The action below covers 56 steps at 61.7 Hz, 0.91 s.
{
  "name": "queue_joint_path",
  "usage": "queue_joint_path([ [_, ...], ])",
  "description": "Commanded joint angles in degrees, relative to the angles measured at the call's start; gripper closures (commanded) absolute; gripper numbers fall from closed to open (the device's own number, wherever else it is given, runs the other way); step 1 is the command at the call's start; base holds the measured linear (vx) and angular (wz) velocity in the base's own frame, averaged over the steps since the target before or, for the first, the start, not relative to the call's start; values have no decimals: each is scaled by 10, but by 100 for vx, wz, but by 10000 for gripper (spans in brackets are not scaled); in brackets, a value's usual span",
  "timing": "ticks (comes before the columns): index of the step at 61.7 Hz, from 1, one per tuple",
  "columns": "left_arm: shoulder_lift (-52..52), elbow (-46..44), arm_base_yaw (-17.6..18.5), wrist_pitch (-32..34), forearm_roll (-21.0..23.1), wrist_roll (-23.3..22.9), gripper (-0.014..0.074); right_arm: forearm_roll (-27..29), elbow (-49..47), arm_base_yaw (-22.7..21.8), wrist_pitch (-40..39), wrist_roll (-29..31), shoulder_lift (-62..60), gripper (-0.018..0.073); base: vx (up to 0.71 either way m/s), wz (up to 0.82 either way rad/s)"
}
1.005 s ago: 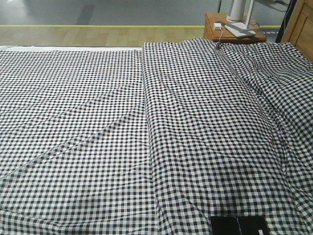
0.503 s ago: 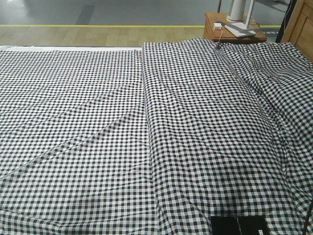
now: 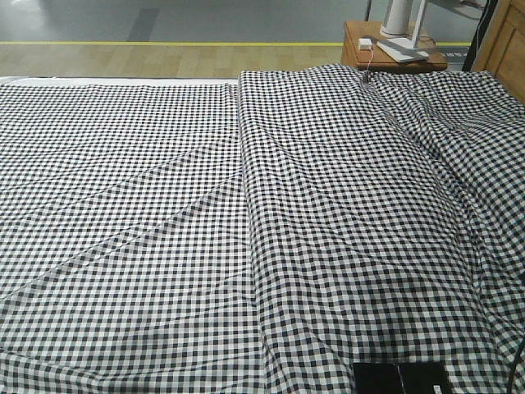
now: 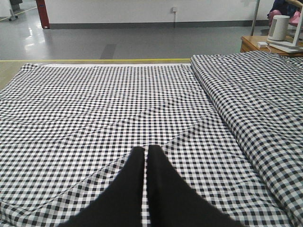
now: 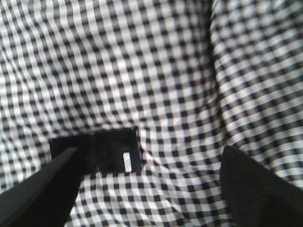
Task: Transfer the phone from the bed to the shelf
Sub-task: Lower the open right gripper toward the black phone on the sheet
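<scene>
Approaching the phone is the step in hand, by my judgement; no grasp has been made. Front view: the phone [image 3: 402,379] lies flat on the bed [image 3: 164,205] at its near edge, toward the right near corner, partly cut off by the frame. A bedside table [image 3: 392,51] stands beyond the far right corner. No shelf or gripper shows here. Left wrist view: the left gripper [image 4: 146,151] hovers over the bed [image 4: 94,104] close to the near edge, jaws drawn to a thin slit, holding nothing; no phone in sight. Right wrist view, blurred: the right gripper [image 5: 149,151] looks down on the bed [image 5: 165,71], jaws spread wide and empty. The phone [image 5: 97,152] sits off-centre beneath it, one end hidden behind one finger [image 5: 42,189], its white sticker [image 5: 126,161] at the other end. Next move, judged: shift sideways until the phone is centred between the fingers, descend, and close across its narrow width. It is a thin slab on soft cloth, so the fabric could get pinched. The shelf's position cannot be told.
</scene>
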<state>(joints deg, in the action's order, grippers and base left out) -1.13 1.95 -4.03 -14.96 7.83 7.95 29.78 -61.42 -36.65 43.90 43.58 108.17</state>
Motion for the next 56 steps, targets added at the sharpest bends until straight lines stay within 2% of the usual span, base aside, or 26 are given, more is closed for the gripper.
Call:
queue_joint_path([
  [1,-3,2,3,41,5,-2,596,41,-16,-10,21,56,16,-4,0,0],
  [8,-3,2,3,41,5,-2,596,57,-16,-11,39,101,69,-4,0,0],
  [31,-3,2,3,41,5,-2,596,78,-19,-11,54,189,195,13,0,0],
  [38,-3,2,3,41,5,-2,596,95,-38,-11,67,196,232,28,0,0],
  [56,-3,2,3,41,5,-2,596,138,-107,-11,160,217,322,34,0,0],
])
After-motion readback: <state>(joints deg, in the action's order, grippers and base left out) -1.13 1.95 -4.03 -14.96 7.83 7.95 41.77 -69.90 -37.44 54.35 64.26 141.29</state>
